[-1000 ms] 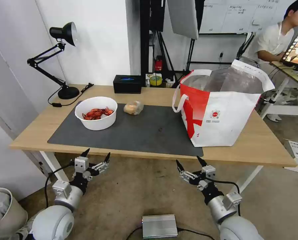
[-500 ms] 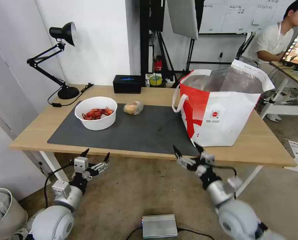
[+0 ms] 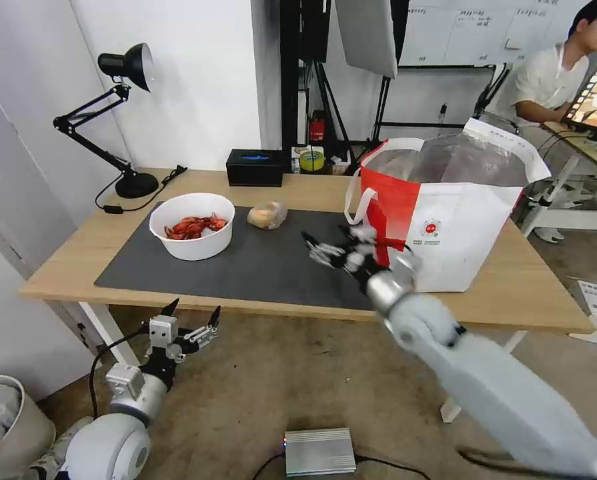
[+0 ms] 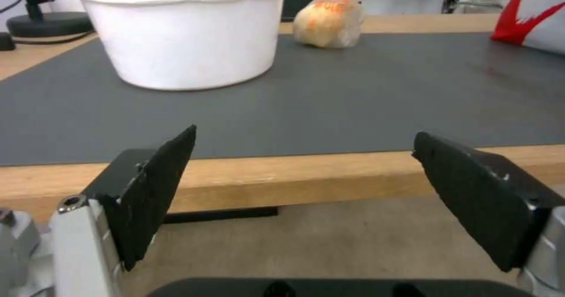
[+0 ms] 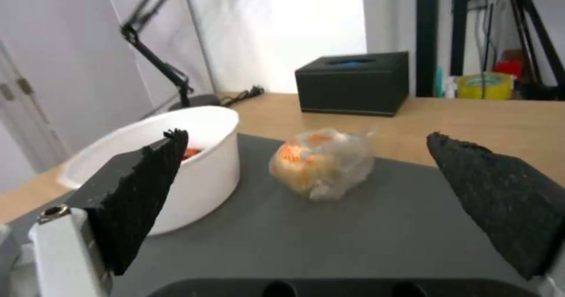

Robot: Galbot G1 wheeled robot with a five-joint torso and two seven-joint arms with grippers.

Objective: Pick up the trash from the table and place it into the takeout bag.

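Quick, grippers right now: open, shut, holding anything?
Left gripper: open, empty, below the table's front edge.
Right gripper: open, empty, above the dark mat, facing the small clear bag of food.

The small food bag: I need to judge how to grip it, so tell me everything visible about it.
The food bag is a small clear plastic pouch, crumpled and knotted to a twisted tip, holding tan and orange food. It lies on the grey mat, apart from the white bowl beside it and in front of the black box. Nothing grips it; the right gripper faces it, jaws open.
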